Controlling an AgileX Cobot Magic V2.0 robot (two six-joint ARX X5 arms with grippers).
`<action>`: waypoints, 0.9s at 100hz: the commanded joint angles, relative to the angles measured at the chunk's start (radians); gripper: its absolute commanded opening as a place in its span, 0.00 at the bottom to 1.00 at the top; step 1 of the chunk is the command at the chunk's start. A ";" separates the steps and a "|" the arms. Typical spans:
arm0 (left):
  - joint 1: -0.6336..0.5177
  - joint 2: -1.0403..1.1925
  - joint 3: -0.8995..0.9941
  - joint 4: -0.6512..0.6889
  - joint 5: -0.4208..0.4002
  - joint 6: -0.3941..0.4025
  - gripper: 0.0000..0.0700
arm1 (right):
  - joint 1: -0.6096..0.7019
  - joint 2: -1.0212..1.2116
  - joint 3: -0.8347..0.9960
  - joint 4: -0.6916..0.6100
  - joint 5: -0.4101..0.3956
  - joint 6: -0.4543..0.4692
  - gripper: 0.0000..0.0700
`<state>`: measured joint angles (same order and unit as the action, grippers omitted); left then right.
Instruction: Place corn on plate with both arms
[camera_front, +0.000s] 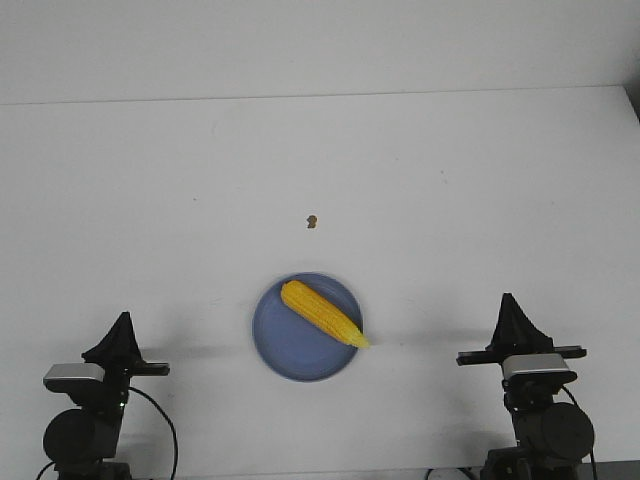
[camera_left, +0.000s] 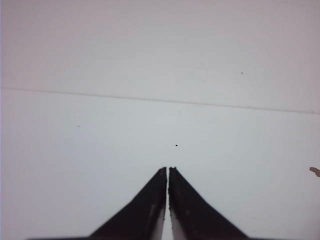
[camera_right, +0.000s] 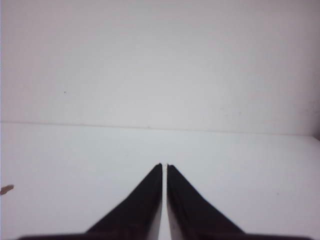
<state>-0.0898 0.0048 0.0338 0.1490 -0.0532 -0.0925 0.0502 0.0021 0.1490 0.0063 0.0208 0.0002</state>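
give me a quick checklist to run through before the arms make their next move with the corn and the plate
1. Yellow tapered corn cob lies on the round blue plate: ok.
2. Cob fully inside the rim: not ok, its narrow tip pokes over the right edge.
3. Left hand shut and holding nothing: ok.
4. Right hand shut and holding nothing: ok.
5. Both hands apart from the plate: ok.
6. Small brown speck away from the plate: ok.
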 joint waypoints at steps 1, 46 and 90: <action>-0.002 -0.002 -0.020 0.010 0.001 -0.003 0.02 | -0.002 -0.001 -0.024 0.033 0.006 0.005 0.03; -0.002 -0.002 -0.020 0.010 0.001 -0.003 0.02 | -0.006 -0.001 -0.133 0.150 0.006 0.031 0.03; -0.002 -0.002 -0.020 0.010 0.001 -0.003 0.02 | -0.006 -0.001 -0.137 0.166 0.006 0.031 0.03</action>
<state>-0.0898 0.0048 0.0338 0.1490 -0.0532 -0.0925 0.0448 0.0021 0.0147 0.1635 0.0261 0.0170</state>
